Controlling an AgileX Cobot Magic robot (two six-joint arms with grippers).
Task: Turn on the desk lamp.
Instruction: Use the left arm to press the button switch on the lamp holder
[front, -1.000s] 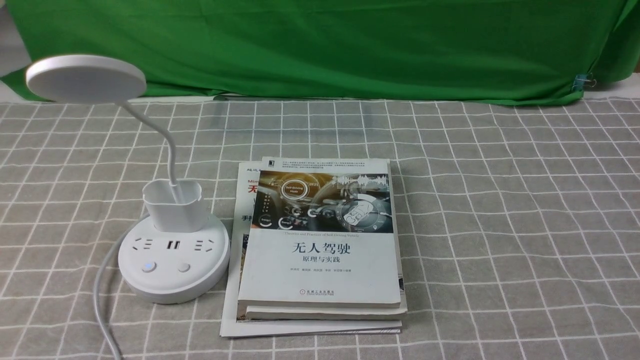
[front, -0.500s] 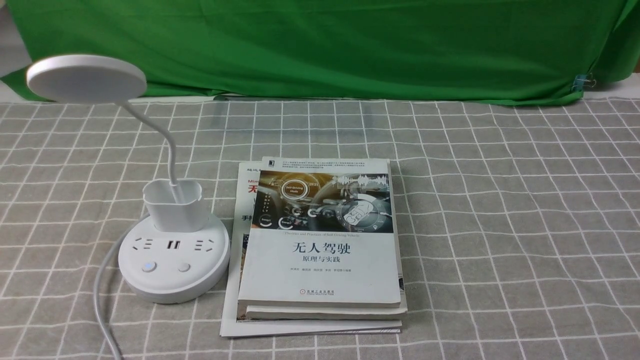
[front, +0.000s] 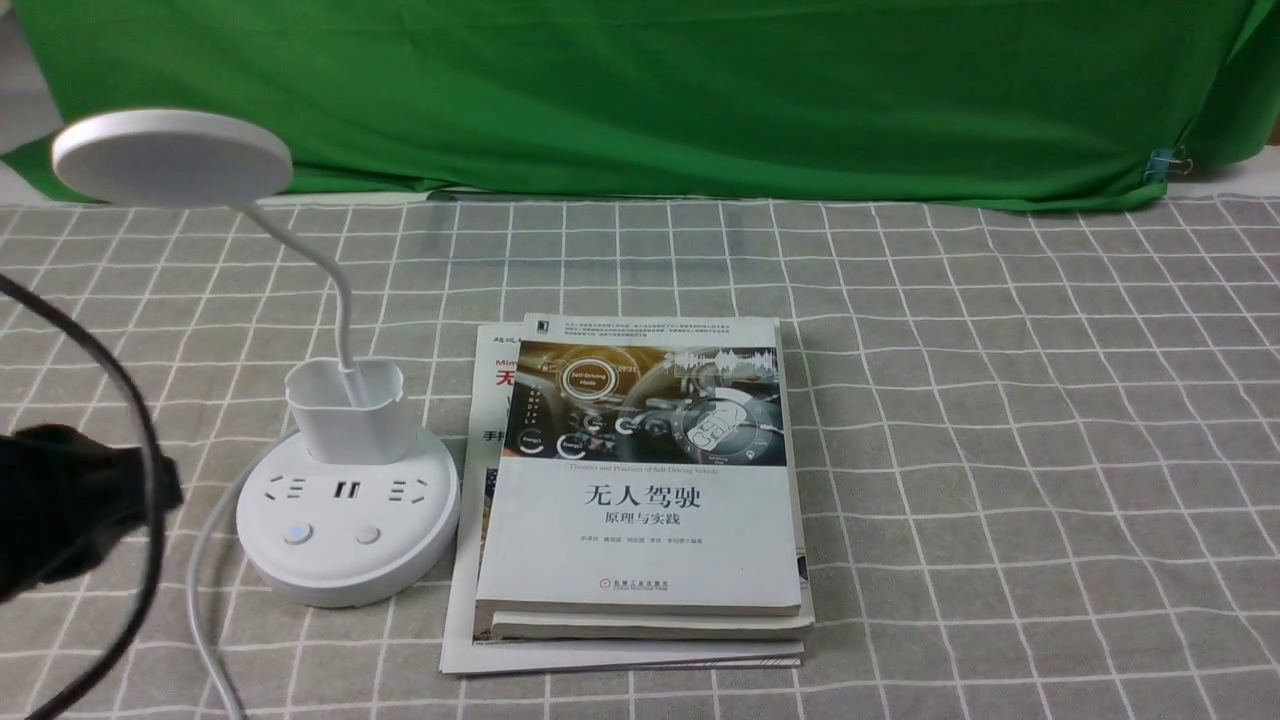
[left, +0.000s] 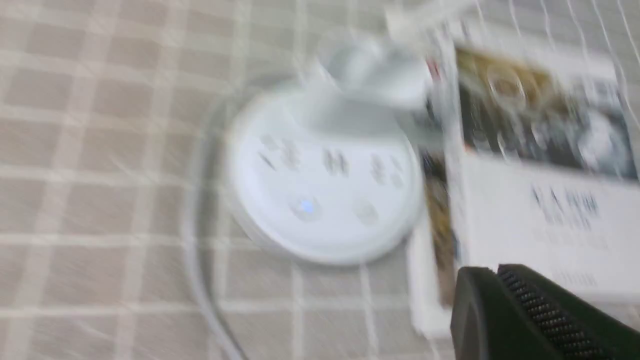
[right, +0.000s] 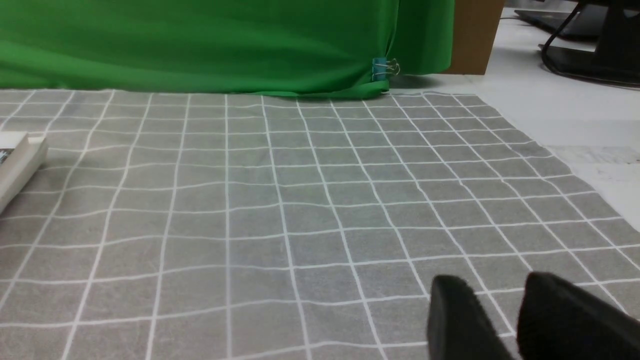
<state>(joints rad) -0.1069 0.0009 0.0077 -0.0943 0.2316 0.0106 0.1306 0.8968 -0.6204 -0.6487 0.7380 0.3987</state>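
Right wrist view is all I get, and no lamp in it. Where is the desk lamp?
Observer: Front view has the desk lamp on the robot's left, beside a stack of books.
Operator: Any indicator lit on its base?
Observer: Yes, left wrist view shows a blue glow on one of the two buttons; the other button shows none.
Operator: Left fingers open or shut?
Observer: Shut. In the left wrist view the left gripper's fingers meet at the tips, nothing visible between them.
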